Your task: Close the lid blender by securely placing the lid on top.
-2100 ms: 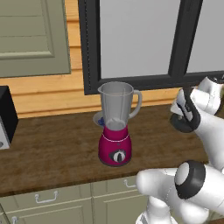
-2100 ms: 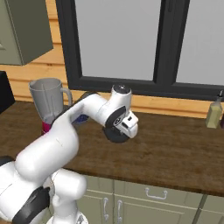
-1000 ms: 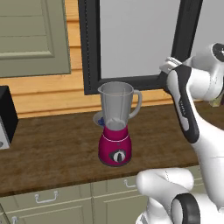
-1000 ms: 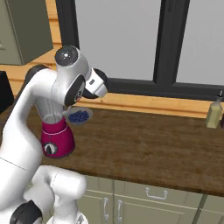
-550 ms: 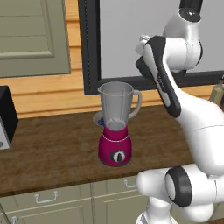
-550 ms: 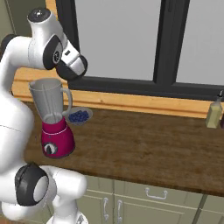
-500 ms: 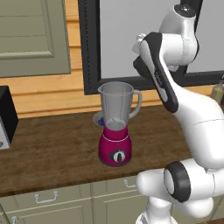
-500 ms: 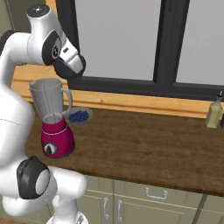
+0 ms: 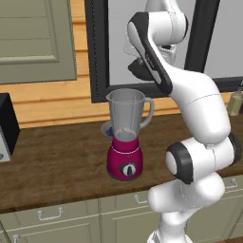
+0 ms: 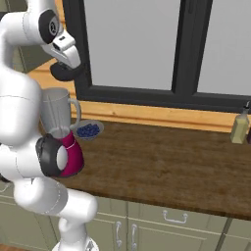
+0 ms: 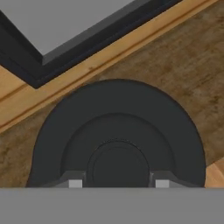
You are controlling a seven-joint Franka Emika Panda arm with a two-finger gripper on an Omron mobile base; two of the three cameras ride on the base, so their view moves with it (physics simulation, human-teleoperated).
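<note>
The blender (image 9: 125,153) stands on the wooden counter, a magenta base with a black dial under a tall clear jar (image 9: 124,111) whose top is uncovered. My gripper (image 9: 141,66) is shut on the black round lid (image 9: 137,74), which hangs in the air a little above the jar's rim and slightly to its right. From the right base camera the lid (image 10: 65,73) hovers above the jar (image 10: 58,113), held by the gripper (image 10: 67,64). In the hand view the lid (image 11: 118,122) spreads wide, with both fingertips (image 11: 75,182) clamped on its raised centre.
A pale blue-white dish (image 10: 88,130) of dark berries sits just behind the blender. At the counter's left end stands a black boxy appliance (image 9: 6,126), at the far right a bottle (image 10: 239,126). The dark window frame (image 9: 97,52) rises close behind the gripper.
The arm has swung the lid from the right side of the counter up and leftwards; it now hangs over the blender jar. The blender has not moved.
</note>
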